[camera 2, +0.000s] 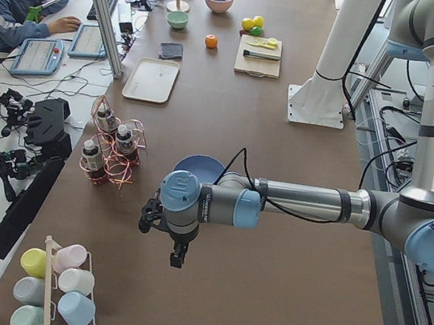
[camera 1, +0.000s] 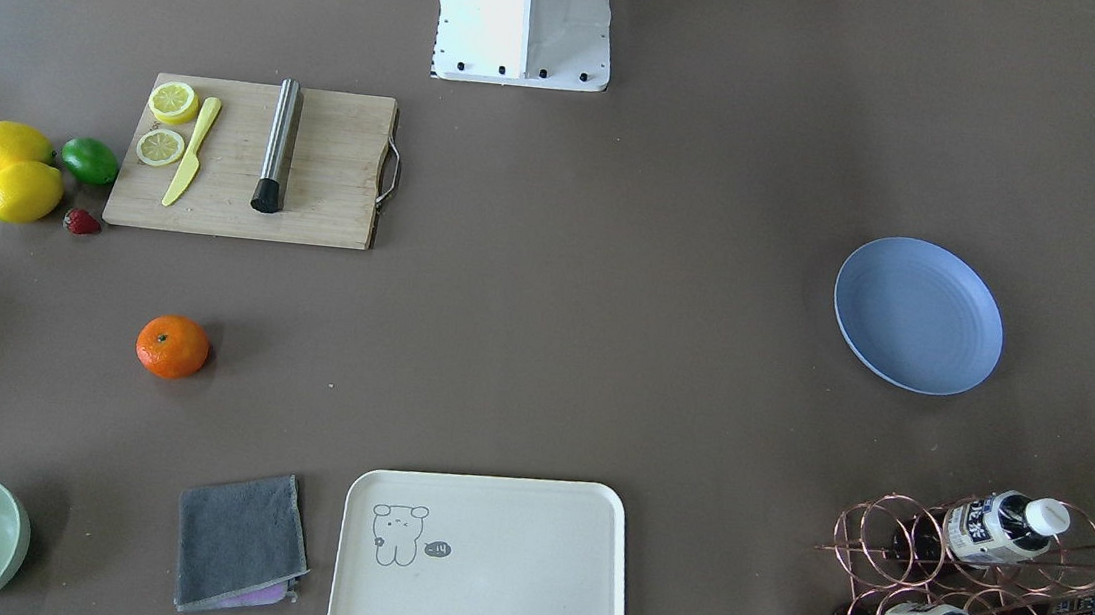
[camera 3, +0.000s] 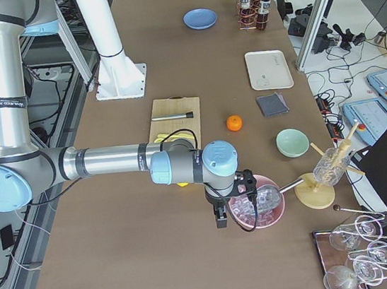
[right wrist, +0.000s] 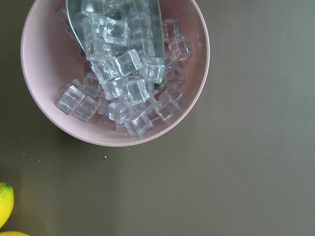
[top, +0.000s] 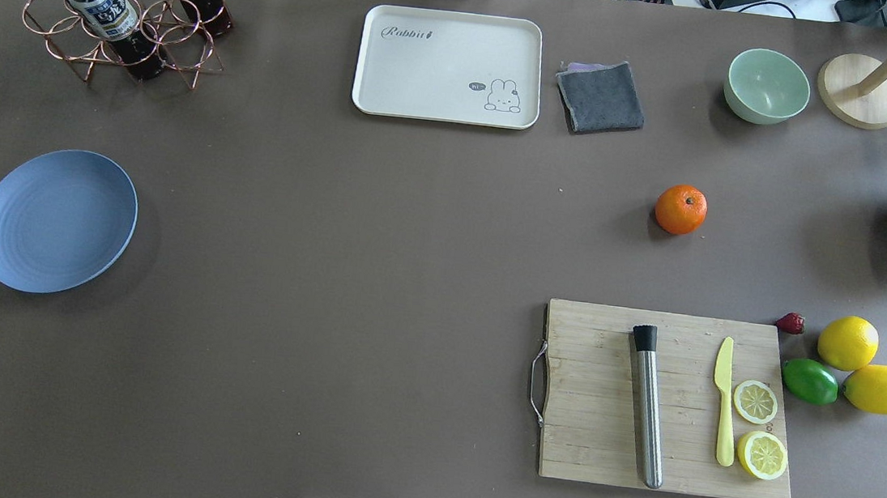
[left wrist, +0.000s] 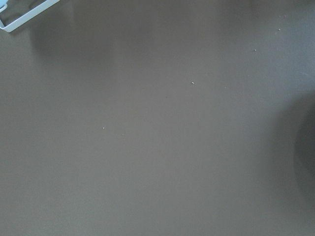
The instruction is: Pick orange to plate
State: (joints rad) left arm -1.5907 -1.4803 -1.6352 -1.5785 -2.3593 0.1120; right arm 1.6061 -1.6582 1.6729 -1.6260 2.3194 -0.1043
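The right gripper (camera 3: 221,218) hangs fingers-down at the rim of a pink bowl (right wrist: 44,113). It shows only in the side view, and I cannot tell whether its fingers are spread or pressed together. The left gripper (camera 2: 177,255) hangs above the bare brown table (top: 344,272) just beside the blue plate (top: 56,220), and its opening cannot be judged either. Neither gripper is seen touching or holding anything.

The pink bowl is heaped with clear ice cubes (right wrist: 123,73), and a metal scoop (right wrist: 78,14) is sunk among them. A copper wire rack (top: 164,23) holds three capped bottles (camera 1: 999,527) lying in its rings. Other containers on the table include a pale green bowl (top: 767,86) and a cream tray (top: 449,66) printed with a rabbit.

The orange (top: 681,209) sits on the table by itself, between the grey cloth (top: 600,97) and the wooden cutting board (top: 600,394). It is near the right gripper but apart from it, further along the table past the pink bowl. It is well apart from the left gripper and the plate, which are toward the opposite end.

On the board lie a steel cylinder (top: 647,411), a yellow knife (top: 723,410) and two lemon halves (top: 756,401). Just beside the board are two whole lemons (top: 848,342), a lime (top: 810,381) and a strawberry (top: 791,322).
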